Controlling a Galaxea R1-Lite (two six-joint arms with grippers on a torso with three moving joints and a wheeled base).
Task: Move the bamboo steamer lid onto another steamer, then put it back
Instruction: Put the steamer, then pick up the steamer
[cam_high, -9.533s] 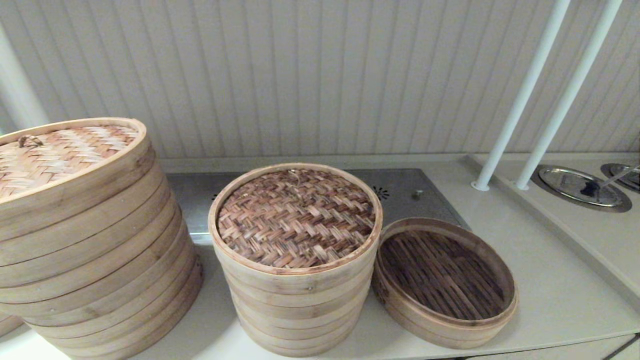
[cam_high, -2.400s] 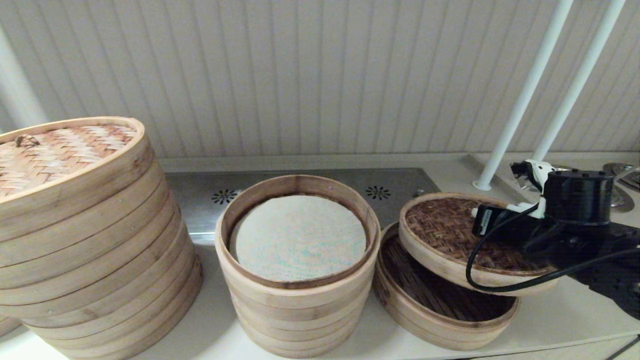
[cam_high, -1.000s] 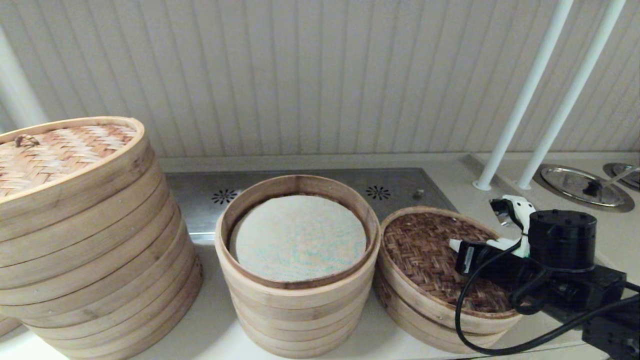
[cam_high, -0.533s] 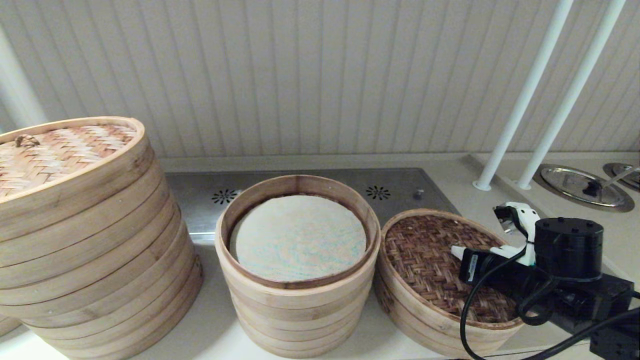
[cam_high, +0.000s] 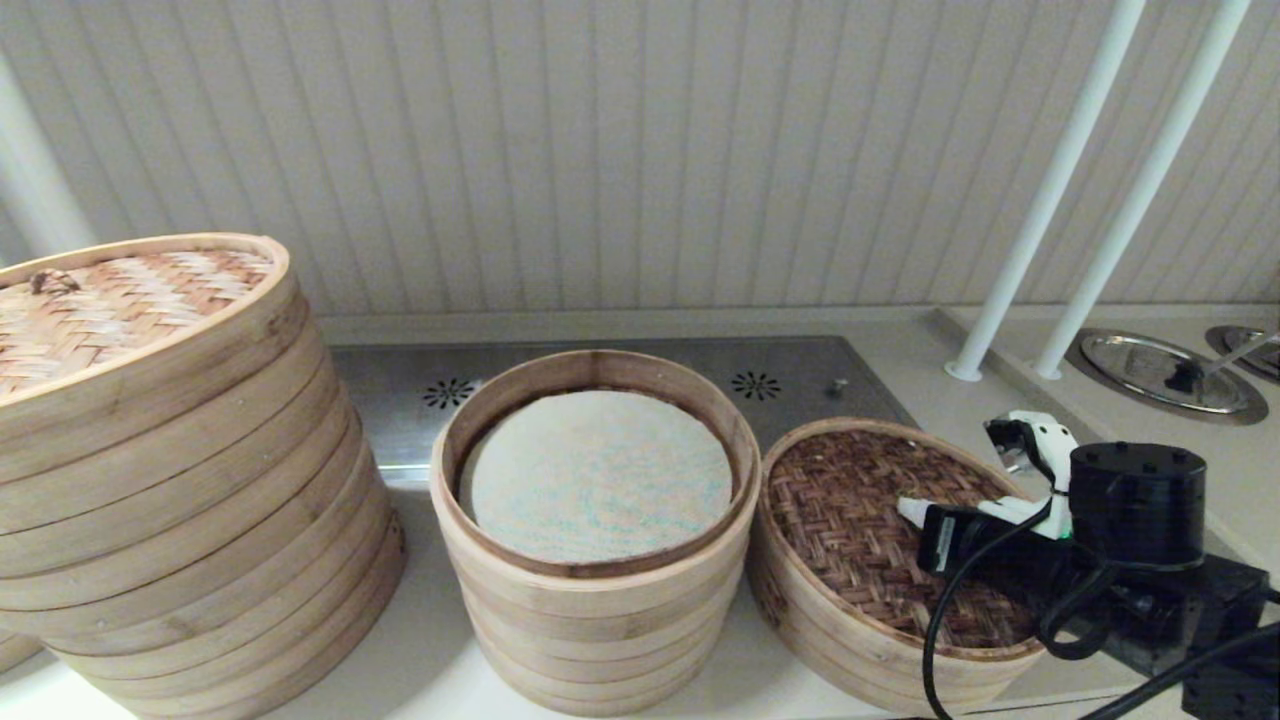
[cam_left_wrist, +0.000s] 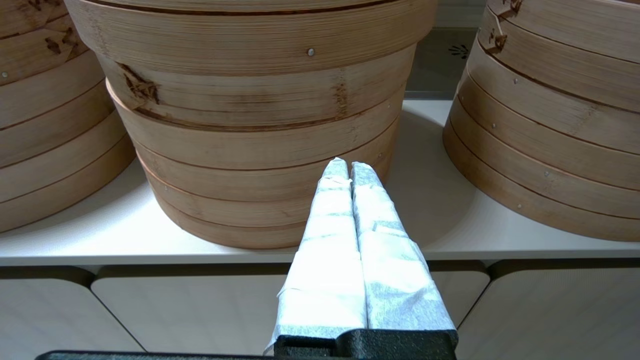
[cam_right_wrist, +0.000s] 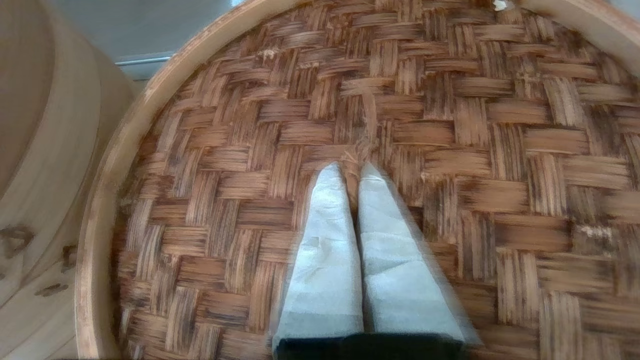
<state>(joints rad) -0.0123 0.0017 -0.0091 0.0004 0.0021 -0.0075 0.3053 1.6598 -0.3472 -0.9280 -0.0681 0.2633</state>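
Right of the open middle stack (cam_high: 590, 600), the bamboo steamer lid (cam_high: 850, 520) sits level on another steamer (cam_high: 800, 625), dark herringbone weave inside a pale band rim. Lid and stack nearly touch; bare worktop (cam_high: 960, 400) lies behind the lid. Over the lid's right part, the right tool (cam_right_wrist: 354, 172) has its taped fingers nearly together around a small fibre loop at the weave's centre, seen only from its wrist. Low before the stack, the left tool (cam_left_wrist: 344, 165) is clenched, empty.
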